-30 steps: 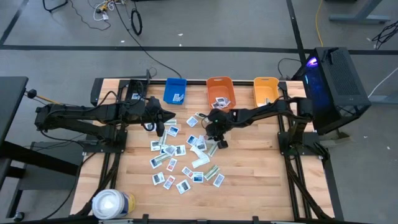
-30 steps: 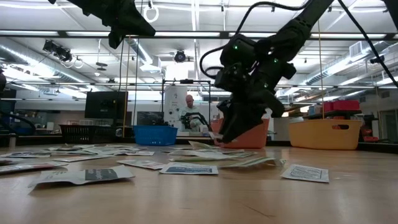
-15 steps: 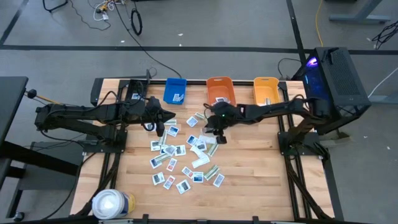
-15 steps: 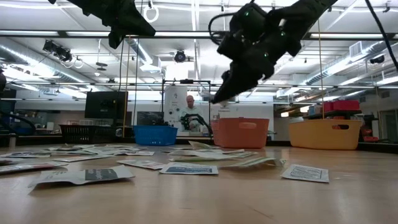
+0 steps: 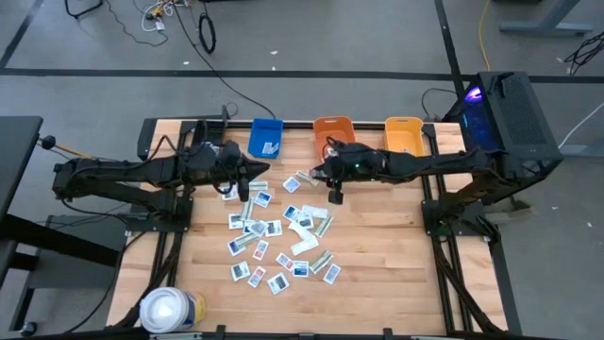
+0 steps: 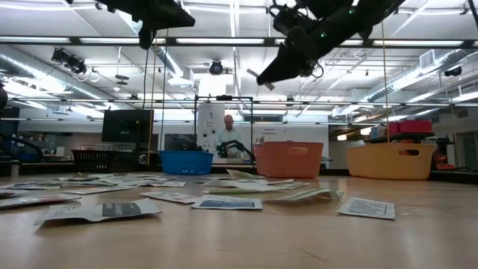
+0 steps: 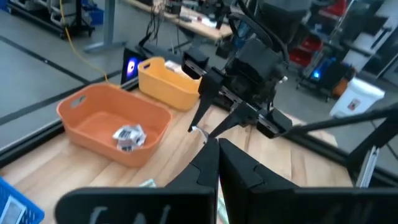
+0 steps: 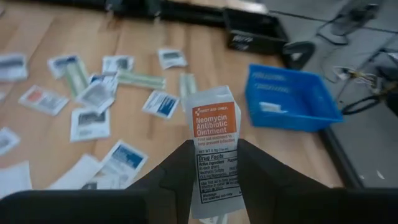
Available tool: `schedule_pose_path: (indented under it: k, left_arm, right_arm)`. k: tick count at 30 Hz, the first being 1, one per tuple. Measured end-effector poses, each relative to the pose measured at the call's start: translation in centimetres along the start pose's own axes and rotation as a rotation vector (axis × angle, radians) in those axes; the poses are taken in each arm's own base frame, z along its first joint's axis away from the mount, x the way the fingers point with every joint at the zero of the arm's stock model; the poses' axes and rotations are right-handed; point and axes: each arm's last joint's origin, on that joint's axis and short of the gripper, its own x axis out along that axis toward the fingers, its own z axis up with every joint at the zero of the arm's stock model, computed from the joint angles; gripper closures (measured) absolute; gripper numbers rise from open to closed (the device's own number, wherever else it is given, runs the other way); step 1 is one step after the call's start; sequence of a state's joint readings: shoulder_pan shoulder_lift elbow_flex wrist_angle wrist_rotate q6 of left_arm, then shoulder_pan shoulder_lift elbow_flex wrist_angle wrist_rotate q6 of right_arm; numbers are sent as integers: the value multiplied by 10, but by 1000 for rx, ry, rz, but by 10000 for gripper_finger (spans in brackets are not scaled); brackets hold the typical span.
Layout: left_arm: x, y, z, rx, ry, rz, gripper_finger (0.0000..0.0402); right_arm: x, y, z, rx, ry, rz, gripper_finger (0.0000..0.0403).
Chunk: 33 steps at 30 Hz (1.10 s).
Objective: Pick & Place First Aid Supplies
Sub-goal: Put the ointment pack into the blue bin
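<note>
right claw (image 8: 211, 167) pinching ointment packet (image 8: 213, 148) (raised)

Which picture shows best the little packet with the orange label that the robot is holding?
The right wrist view: the ointment packet fills the middle, pinched by the right gripper, with its print readable. The low view shows only a pale sliver at the fingertips, the left wrist view a tiny speck. From above, the arm hides it.

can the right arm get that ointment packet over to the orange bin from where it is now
Probably yes. The right pincer is shut on the ointment packet and raised well above the table. The orange bin sits right beside it with its top open, and the left pincer waits off to the side, shut.
</note>
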State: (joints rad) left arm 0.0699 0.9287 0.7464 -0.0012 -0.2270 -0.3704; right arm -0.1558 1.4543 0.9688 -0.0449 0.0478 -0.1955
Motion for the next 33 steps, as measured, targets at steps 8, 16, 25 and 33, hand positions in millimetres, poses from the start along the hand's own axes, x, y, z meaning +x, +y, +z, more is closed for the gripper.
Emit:
schedule_pose_path:
  k: [8,16,25,33]
  left_arm:
    - [1,7,15,-36,-134,7,390]
    - [2,27,29,-111,-229,73,390]
    - [15,41,26,-230,-191,77,321]
    - [36,40,17,-338,-117,-17,209]
  right_arm:
    - [-20,-10,12,126,-84,-53,287]
    - [-30,-27,26,209,-237,-111,287]
    - [-31,-35,25,161,-246,-153,287]
    - [-30,-37,21,-22,-158,-289,287]
